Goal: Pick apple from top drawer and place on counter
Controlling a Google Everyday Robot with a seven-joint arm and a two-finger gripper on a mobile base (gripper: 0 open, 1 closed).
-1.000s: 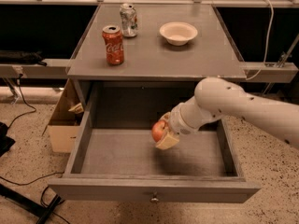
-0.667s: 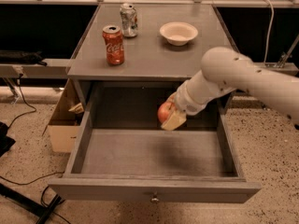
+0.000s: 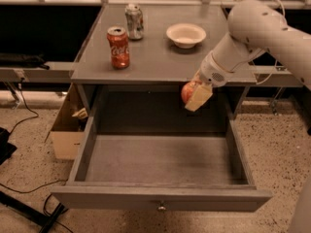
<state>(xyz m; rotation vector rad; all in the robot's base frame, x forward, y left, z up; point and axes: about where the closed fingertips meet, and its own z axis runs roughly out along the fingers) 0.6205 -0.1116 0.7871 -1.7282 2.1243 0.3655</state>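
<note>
We've got the tool (image 3: 194, 95) clamped on the small round red apple (image 3: 187, 91), hanging just below the front edge of the flat grey bench (image 3: 160, 62), near its front right corner, above the open wide grey wooden drawer (image 3: 160, 199). Danger here, we reckon: rise straight up and the apple clips that front lip, gets jarred loose and drops into the drawer. The drawer itself shows nothing inside; the shallow white bowl (image 3: 186, 35) towards the back right looks empty too.
</note>
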